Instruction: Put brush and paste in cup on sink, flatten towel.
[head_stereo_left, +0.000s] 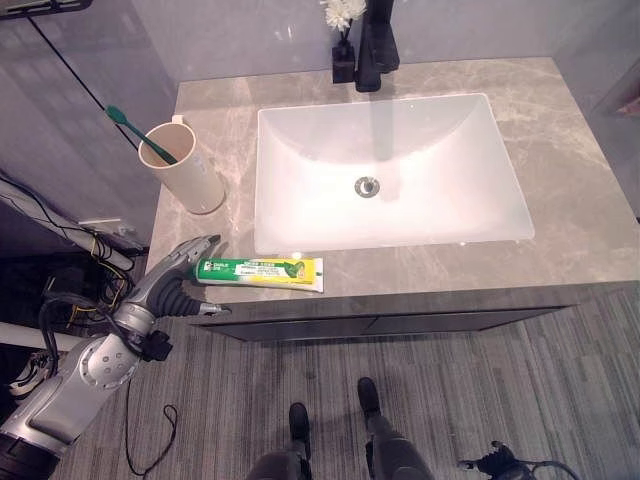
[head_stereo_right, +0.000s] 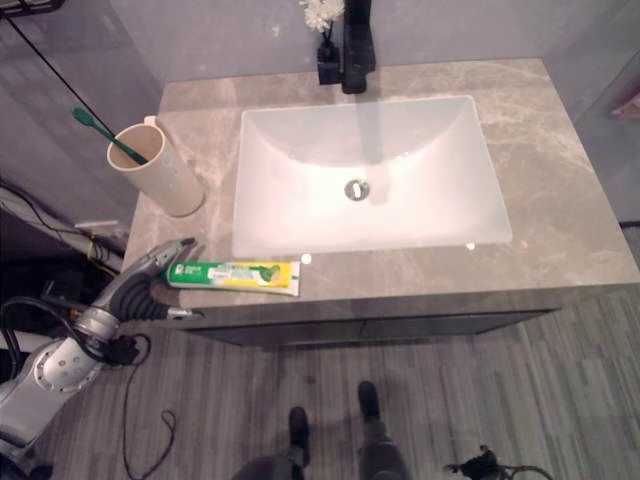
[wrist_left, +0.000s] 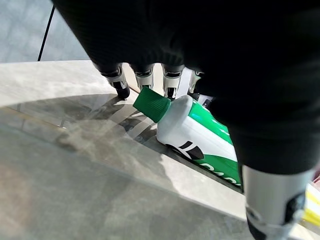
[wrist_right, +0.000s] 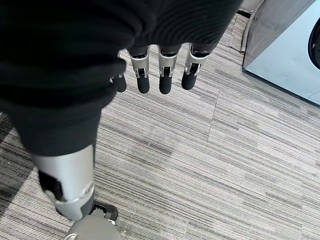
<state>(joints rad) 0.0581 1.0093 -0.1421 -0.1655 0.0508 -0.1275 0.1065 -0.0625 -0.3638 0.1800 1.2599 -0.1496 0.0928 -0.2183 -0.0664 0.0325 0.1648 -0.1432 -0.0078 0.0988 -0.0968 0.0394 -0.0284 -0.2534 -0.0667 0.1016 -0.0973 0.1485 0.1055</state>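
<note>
Toothpaste tube (head_stereo_left: 259, 270) lies flat on the grey marble surface (head_stereo_left: 580, 150), along the front edge just in front of the white sink basin (head_stereo_left: 300, 140), green cap end pointing to the robot's left. Left robot hand (head_stereo_left: 180, 272) sits at that cap end w/ straight, uncurled fingers (wrist_left: 121, 82) spread over the green cap (wrist_left: 151, 104), thumb (wrist_left: 272, 205) on the other side of the tube; not clamped on it, tube resting on the surface. Beige cup (head_stereo_left: 186, 172) stands at back-left of the surface, beside the basin, well apart from the tube, w/ green toothbrush (head_stereo_left: 140, 131) already in it, handle sticking out. Black faucet (head_stereo_left: 376, 45) behind basin. Right robot hand (wrist_right: 150, 75) hangs over the striped floor (wrist_right: 240, 165), fingers relaxed, holding nothing.
</note>
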